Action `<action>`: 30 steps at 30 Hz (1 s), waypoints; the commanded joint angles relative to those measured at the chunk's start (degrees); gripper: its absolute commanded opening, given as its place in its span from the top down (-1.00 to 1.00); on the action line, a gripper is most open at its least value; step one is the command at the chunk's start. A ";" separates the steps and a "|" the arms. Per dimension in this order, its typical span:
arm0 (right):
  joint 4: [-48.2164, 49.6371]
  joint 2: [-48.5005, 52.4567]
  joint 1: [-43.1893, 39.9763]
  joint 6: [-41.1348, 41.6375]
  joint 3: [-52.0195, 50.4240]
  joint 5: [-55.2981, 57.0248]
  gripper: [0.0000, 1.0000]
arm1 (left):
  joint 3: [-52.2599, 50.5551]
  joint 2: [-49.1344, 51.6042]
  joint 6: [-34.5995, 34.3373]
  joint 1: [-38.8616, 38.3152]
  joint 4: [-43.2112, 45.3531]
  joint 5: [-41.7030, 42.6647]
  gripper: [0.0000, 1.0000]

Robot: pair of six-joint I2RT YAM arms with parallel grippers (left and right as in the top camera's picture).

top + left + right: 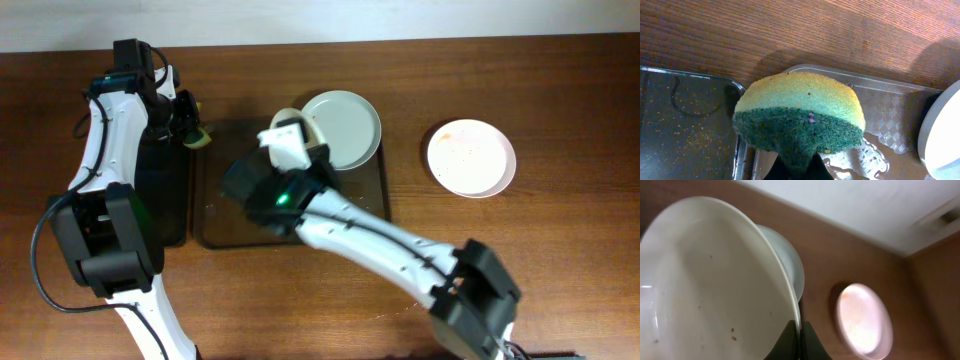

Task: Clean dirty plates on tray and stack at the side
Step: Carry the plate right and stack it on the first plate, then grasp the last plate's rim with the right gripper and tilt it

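Note:
My right gripper (288,150) (799,336) is shut on the rim of a white plate (298,117) (715,280) and holds it tilted on edge above the brown tray (215,205). A few brown specks show on its face. The pale green plate (345,128) (792,265) lies behind it at the tray's far right corner. A third white plate (471,158) (865,320) with orange smears lies on the table to the right. My left gripper (188,125) (800,169) is shut on a yellow-and-green sponge (201,138) (800,115) over the tray's far left corner (880,90).
A narrow black tray (165,195) (685,115) lies just left of the brown tray, rims nearly touching. Wet streaks show on the brown tray's floor. My right arm crosses the table from the front right to the tray.

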 commanded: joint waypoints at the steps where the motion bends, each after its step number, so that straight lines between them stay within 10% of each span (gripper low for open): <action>1: -0.85 -9.09 -9.75 0.17 0.83 -22.67 0.92 | -0.09 -0.02 -0.26 -0.02 -0.09 -0.44 0.99; 9: -9.99 -10.56 -54.29 -1.90 -2.05 -36.63 0.92 | -0.09 -0.02 -0.26 -0.55 -0.09 -5.18 0.99; 15: 4.87 -10.38 -65.26 -6.08 -18.93 -43.67 0.92 | -0.09 -0.02 -0.26 -1.49 0.17 -5.62 0.99; 16: 8.39 -10.38 -64.85 -8.11 -21.90 -46.66 0.74 | -0.09 -0.02 -0.26 -1.49 0.17 -5.60 0.99; 17: 9.53 -10.38 -64.22 -8.13 -23.39 -49.40 -0.36 | -0.09 -0.02 -0.26 -1.49 0.13 -5.57 0.99; 20: 8.81 -10.40 -62.03 -11.15 -19.02 -61.44 -0.96 | -0.09 -0.02 -0.28 -1.49 0.13 -5.57 0.99; 26: 16.52 -9.20 -42.73 0.17 -12.81 -66.58 -0.58 | -0.09 -0.02 -0.28 -2.40 0.11 -5.57 0.99; 30: 21.38 -2.58 -33.09 11.19 -12.79 -55.65 0.03 | -0.09 -0.02 -0.28 -2.84 0.13 -5.57 0.99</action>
